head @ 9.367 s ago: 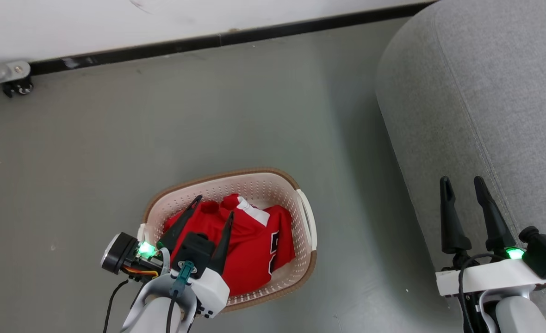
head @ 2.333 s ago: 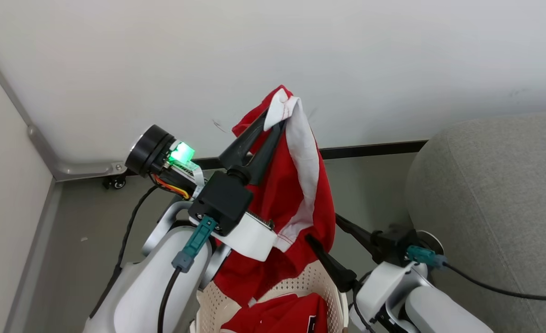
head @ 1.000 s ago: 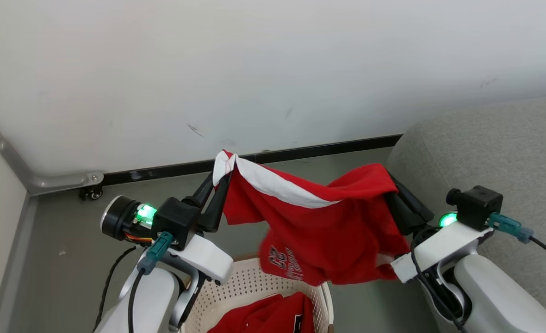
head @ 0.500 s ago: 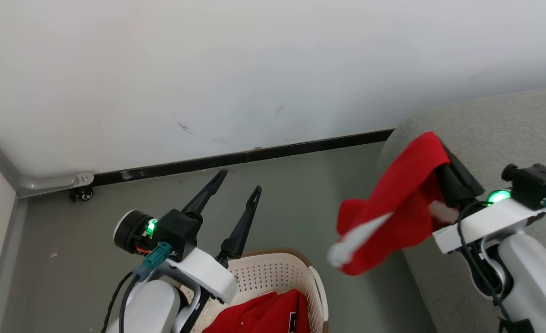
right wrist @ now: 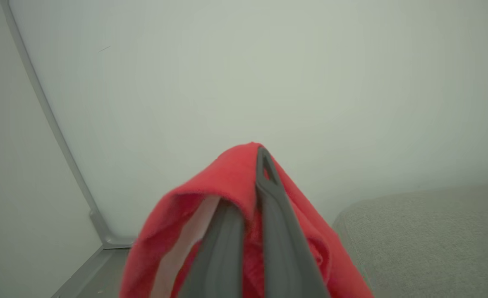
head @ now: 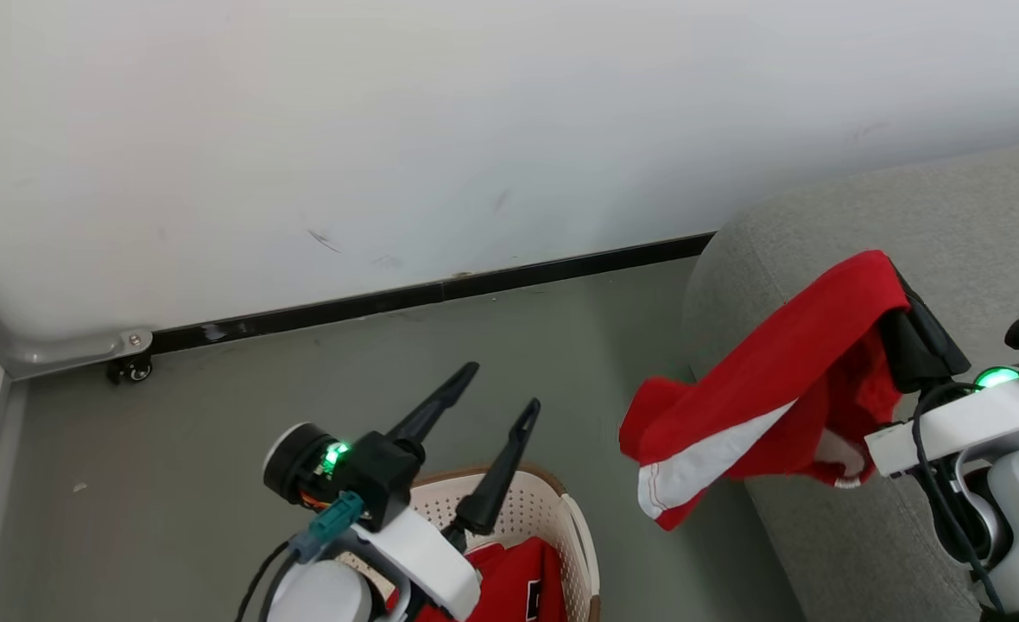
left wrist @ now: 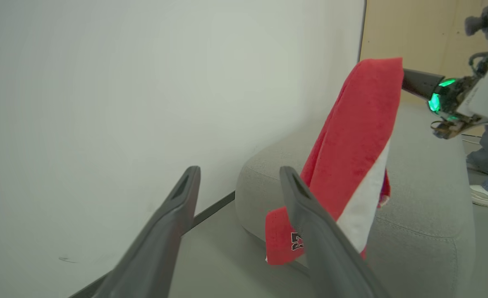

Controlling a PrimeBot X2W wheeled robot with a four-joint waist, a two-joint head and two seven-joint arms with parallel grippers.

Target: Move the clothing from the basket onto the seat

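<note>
Hanging limp from the right hand (right wrist: 250,194), the red garment with white trim (head: 786,363) looks light and soft, likely to sag and swing, so a pinch on a bunched fold suits it. The right hand is closed on its upper fold, by the edge of the seat (head: 950,216) nearest the basket (head: 575,518). The left hand (head: 501,387) is spread wide, empty, above the basket, where a second red garment (head: 518,574) lies.

White arms (head: 419,553) end in 2 dark tapered fingers (head: 503,466), green lights (head: 996,377) glowing.
</note>
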